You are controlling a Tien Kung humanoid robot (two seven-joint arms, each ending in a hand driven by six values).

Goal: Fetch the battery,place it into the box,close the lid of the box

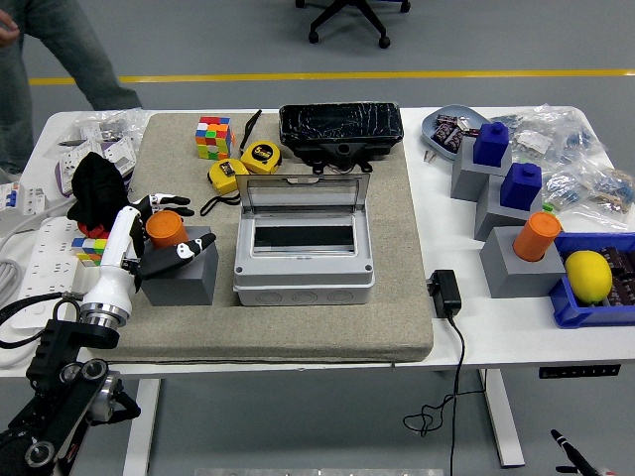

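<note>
The left robot hand [159, 233] closes its fingers around the orange battery [166, 229], which stands upright in a grey holder [182, 278] at nine o'clock from the open-lidded grey box [305, 256] on the desk [466, 332].

Grey floor [198, 40] with a yellow line [397, 74] (running left to right); chair base [349, 18] far; white tabletop [516, 327].
</note>
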